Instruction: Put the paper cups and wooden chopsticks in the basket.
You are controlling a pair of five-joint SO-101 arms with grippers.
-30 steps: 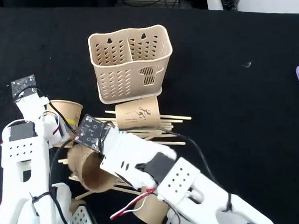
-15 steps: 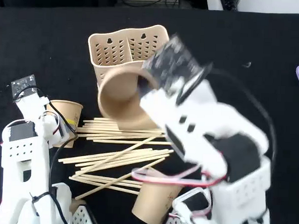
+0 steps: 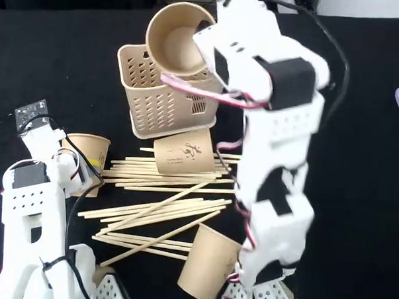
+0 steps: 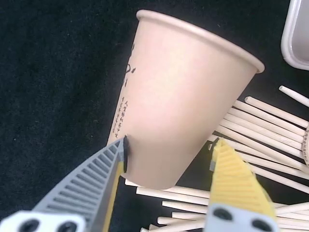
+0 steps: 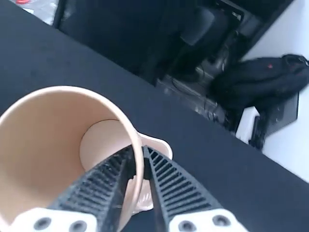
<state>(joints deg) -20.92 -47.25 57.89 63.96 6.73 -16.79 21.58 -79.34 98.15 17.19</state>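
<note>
Our right hand (image 5: pixel 138 153) was clamped on the rim of a paper cup (image 3: pixel 172 37), which we judged light and crushable, above the far basket (image 3: pixel 163 107); our left hand (image 4: pixel 169 147) stood apart astride a second paper cup (image 4: pixel 178 106).

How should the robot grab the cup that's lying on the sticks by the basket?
Probably from above, pinching across its rounded side wall about halfway along. The cup lies on its side on the chopsticks by the basket, so its wall faces up, and the rim looks harder to get a finger into.
</note>
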